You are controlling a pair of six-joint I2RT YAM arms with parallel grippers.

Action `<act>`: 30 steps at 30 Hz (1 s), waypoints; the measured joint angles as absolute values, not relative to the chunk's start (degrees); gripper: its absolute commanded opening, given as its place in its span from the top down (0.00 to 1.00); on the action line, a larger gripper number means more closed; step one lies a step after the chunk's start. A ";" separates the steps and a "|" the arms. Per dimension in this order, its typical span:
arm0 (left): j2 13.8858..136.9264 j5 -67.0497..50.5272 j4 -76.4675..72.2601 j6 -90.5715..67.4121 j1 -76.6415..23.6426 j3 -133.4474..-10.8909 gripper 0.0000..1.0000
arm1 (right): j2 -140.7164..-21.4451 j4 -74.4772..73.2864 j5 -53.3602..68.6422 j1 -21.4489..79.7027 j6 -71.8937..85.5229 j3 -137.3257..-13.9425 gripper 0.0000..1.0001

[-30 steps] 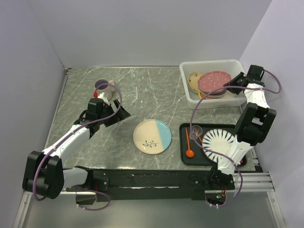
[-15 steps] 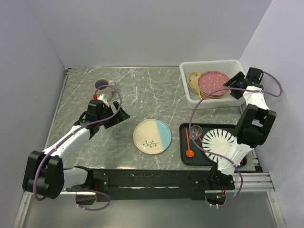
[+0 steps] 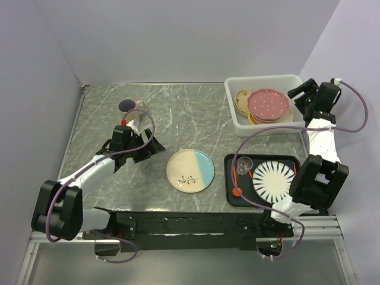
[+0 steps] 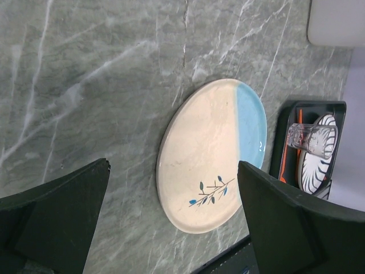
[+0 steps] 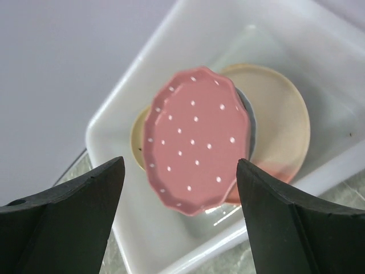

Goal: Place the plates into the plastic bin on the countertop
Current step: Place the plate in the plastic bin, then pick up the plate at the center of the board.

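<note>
Pink dotted plate [image 5: 197, 140] on stack in translucent white plastic bin [image 3: 261, 79], right claw [image 5: 179, 162] spread, empty above. Left claw [image 4: 173, 166] wide open nr cream-blue round plate [image 4: 214, 154] on grey-green marble desk [image 3: 178, 113]; shld go low, pinch rim.

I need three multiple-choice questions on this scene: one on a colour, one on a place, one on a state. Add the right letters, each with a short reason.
1. What colours has the plate on the countertop? A. cream and light blue B. black C. orange
2. Where is the pink dotted plate? A. on the countertop B. in the plastic bin, atop other plates C. upright outside the bin
3. How are the right fingers? A. shut on the pink dotted plate B. open and empty C. shut on the bin's rim
Answers: 1 A, mostly cream, part blue. 2 B, it tops the others in the bin. 3 B, wide apart, nothing between.
</note>
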State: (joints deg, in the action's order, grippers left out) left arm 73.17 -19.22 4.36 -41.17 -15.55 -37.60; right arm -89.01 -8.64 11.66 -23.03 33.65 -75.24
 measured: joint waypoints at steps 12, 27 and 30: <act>77.28 -23.07 3.40 -41.15 -15.55 -37.56 0.04 | -87.96 -7.05 13.04 -19.68 34.74 -74.15 0.14; 85.03 -24.16 2.72 -40.95 -20.34 -36.86 0.23 | -81.01 -8.45 17.58 -0.64 34.70 -69.14 0.15; 86.04 -23.55 1.96 -40.95 -22.37 -37.45 0.37 | -80.95 -8.19 18.55 2.87 34.94 -65.91 0.15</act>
